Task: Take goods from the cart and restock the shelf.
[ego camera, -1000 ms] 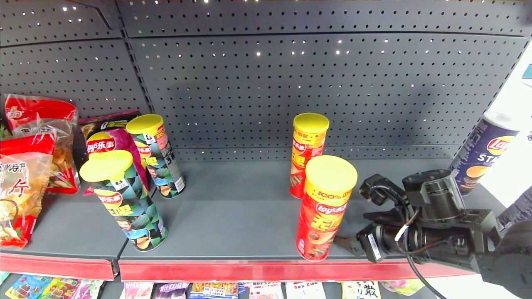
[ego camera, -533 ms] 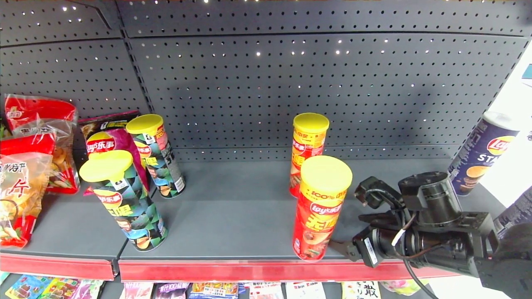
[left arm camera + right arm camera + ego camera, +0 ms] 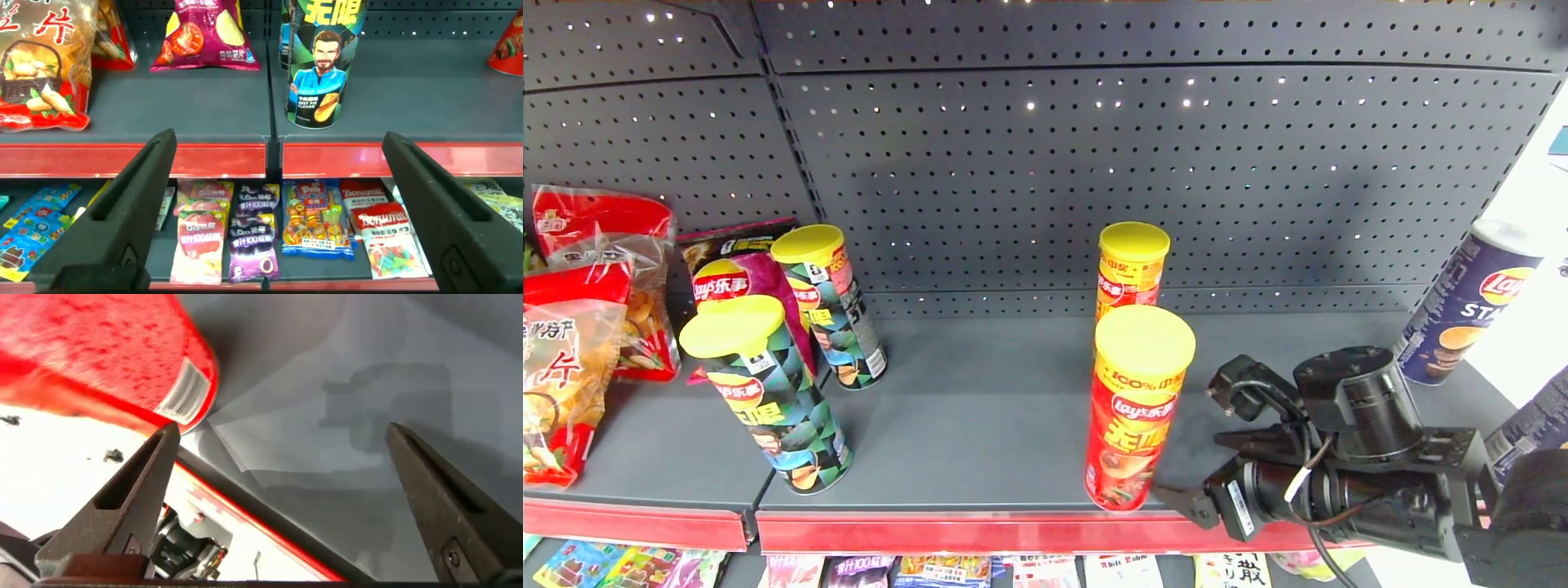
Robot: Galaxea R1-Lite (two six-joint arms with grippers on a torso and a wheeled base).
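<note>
Red tube (image 3: 1139, 408): judged light, stiff, slick; best gripped mid-body.
Right claw (image 3: 1196, 465): spread apart, beside tube's base.
Left claw (image 3: 279, 139): spread apart.

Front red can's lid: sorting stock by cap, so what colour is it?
Yellow; the lid shows best in the head view.

The back red can (image 3: 1133, 261) has its lower half tucked behind the front red can (image 3: 1139, 408), which is just a blurry red smear chopped by the frame in the right wrist view. The snack bags (image 3: 564, 367) run off the head view's left edge.
</note>
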